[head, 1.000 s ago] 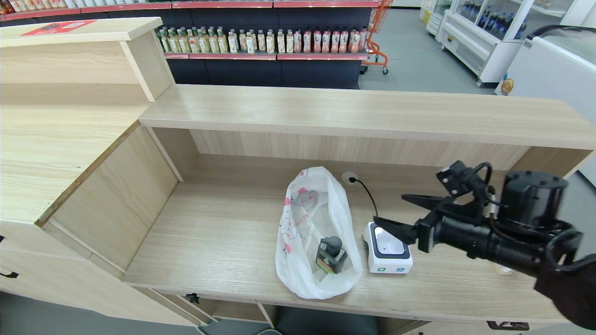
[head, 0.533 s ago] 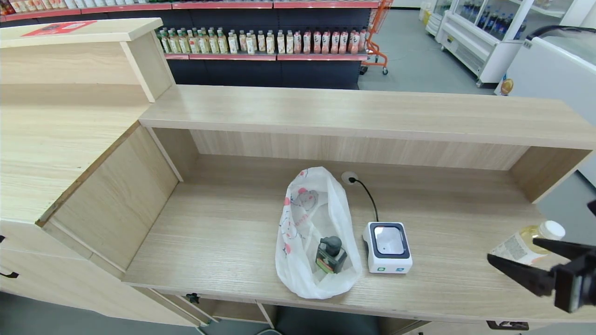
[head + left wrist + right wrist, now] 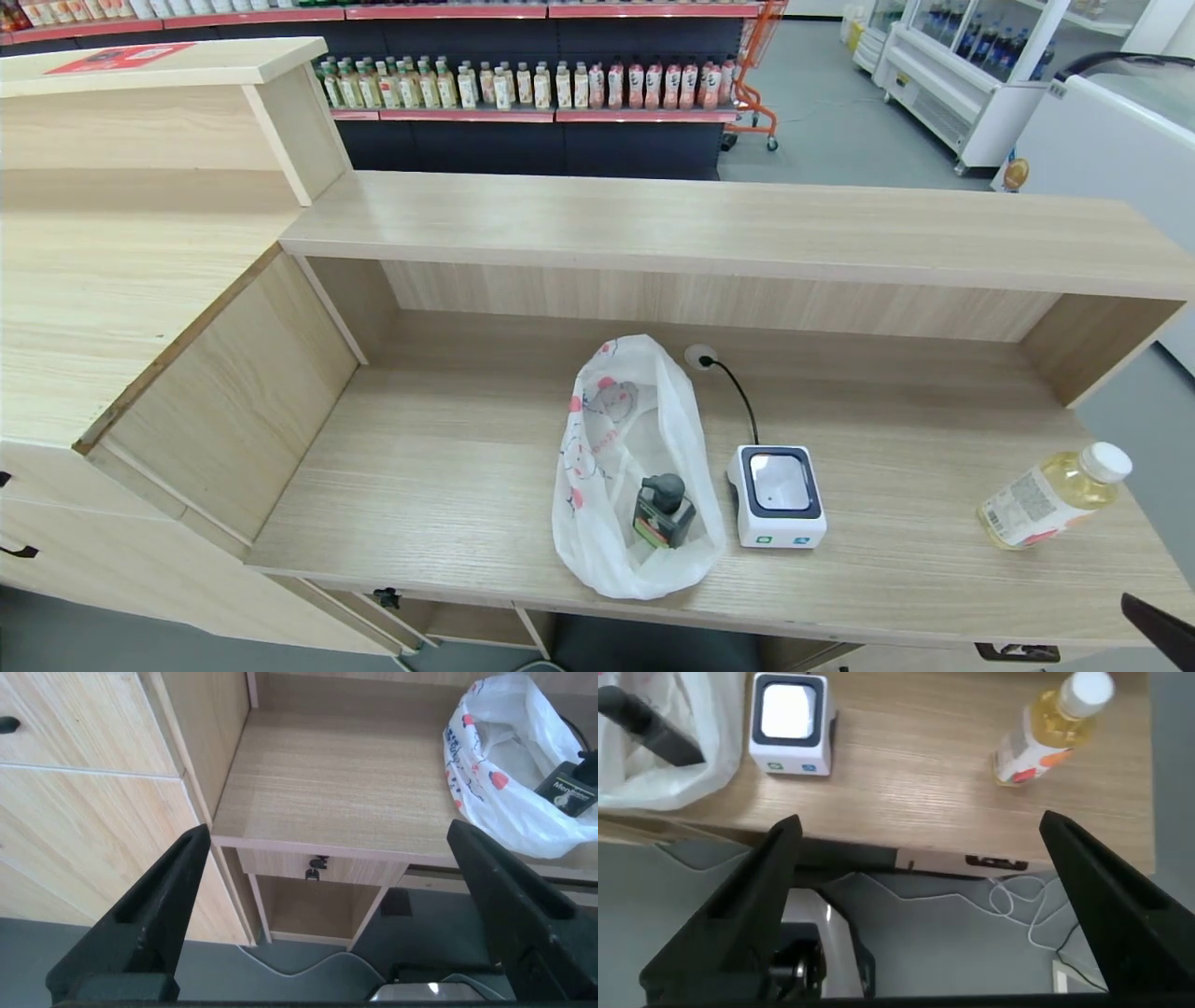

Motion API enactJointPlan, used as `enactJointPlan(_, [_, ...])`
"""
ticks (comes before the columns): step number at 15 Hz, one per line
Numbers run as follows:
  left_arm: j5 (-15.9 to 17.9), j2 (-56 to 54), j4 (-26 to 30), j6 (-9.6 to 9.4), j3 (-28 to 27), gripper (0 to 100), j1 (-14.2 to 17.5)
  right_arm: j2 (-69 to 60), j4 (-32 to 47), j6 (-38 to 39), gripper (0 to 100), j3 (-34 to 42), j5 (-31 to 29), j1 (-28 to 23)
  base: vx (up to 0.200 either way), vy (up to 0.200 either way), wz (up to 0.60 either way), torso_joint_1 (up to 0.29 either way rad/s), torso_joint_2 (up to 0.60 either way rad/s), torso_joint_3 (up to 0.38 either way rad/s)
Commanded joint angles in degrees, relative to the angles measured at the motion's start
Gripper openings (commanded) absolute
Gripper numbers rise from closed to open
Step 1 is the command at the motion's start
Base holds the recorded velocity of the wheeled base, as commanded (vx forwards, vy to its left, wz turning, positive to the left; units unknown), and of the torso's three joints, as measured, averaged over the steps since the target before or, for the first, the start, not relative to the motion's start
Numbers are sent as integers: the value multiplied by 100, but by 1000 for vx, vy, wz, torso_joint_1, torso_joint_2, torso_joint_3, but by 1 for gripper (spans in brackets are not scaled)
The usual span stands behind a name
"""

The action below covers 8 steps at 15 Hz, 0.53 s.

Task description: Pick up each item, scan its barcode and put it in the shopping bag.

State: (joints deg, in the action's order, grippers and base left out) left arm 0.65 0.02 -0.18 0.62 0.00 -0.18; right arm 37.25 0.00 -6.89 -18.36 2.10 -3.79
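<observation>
Head view: the worktop (image 3: 448,467) carries three things in a row along its near half. The shopping bag (image 3: 611,439) lies slack near the middle, and a dark capped bottle (image 3: 664,511) is already inside it. The scanner (image 3: 778,495) sits just beside the bag on the robot's right, window facing up and cable running to the back. A bottle of yellow liquid (image 3: 1055,495) with a white cap is well apart from both, at the right end of the worktop. It stands upright. Right wrist view: the right jaws are spread wide and hold nothing. They hang off the near edge of the worktop, with the scanner and the yellow bottle beyond them. Left wrist view: the left jaws are likewise wide and empty, off the near edge on the left, with the bag off to one side. Assessment: one item is bagged and one remains, so the step in hand is picking up the yellow bottle, and no grasp has begun. The next move calls for the right arm to clear the worktop edge and take the bottle across its body. It must then turn the label's barcode to the scanner window before carrying the bottle to the bag.
</observation>
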Motion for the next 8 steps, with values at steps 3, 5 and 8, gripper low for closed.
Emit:
enactJointPlan(3, [-3,6,1,-9,0,100,1,-34,9,38,100,-221,-271,-104,-200,-200,0,9,2,2])
enactJointPlan(5, [-3,6,1,-18,0,100,1,-8,18,109,100,-317,-271,-113,-200,-200,0,-7,-2,5])
enactJointPlan(8, [6,6,1,-62,0,100,1,27,18,126,100,-317,-271,-192,-200,-200,0,-1,-1,4])
